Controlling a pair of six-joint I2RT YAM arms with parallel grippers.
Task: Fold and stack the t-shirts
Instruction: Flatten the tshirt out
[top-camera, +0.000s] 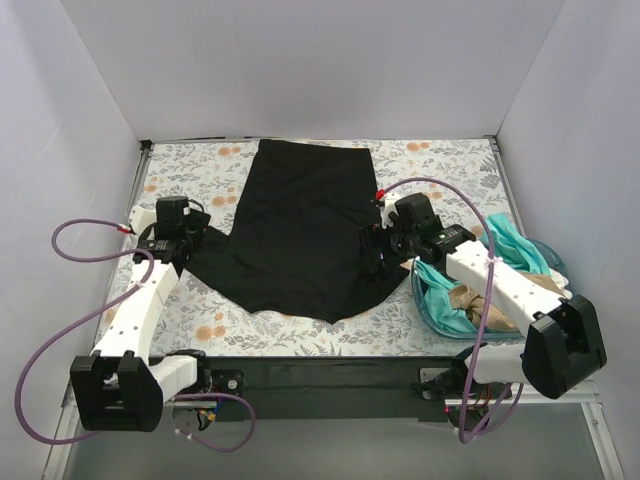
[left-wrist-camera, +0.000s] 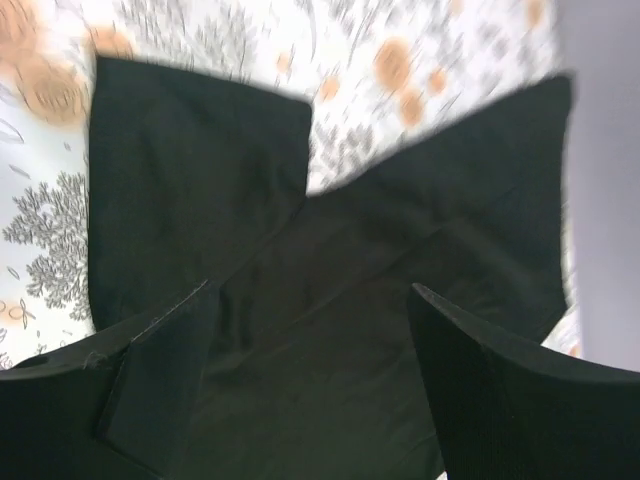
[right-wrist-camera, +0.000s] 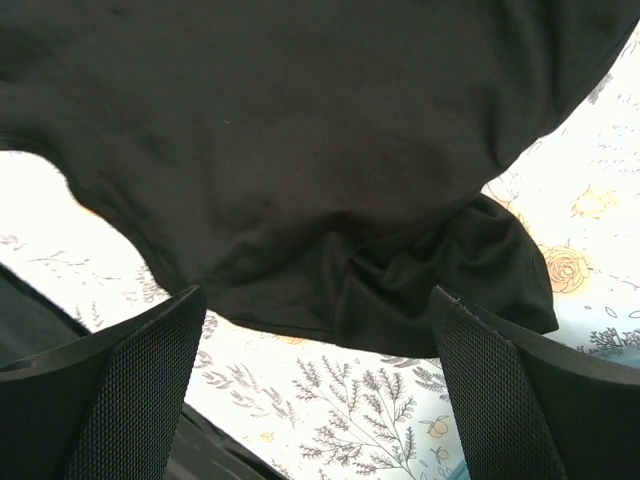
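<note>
The black t-shirt (top-camera: 300, 230) lies spread on the middle of the table (top-camera: 440, 170). Its straight hem is toward the far wall and its body widens toward the near edge. It is plain, solid black cloth and mostly flat, with soft creases. One short sleeve reaches out to the left, and the right sleeve is bunched and folded under at the shirt's near right corner.

The left gripper (left-wrist-camera: 310, 300) sits at the left sleeve, its jaws wide apart with black cloth lying between and beyond them. I cannot tell whether its fingers touch the cloth. The right gripper (right-wrist-camera: 318, 295) is at the shirt's right edge by the bunched sleeve, its jaws also spread wide and holding nothing.

A teal t-shirt (top-camera: 510, 245) and a tan t-shirt (top-camera: 462, 298) are crumpled together in a clear blue tub (top-camera: 425, 300) at the table's right side, just beside the right arm.

The table has a white covering printed with grey leaves and orange flowers. Plain white walls (top-camera: 330, 70) close it in on the left, far and right sides.
</note>
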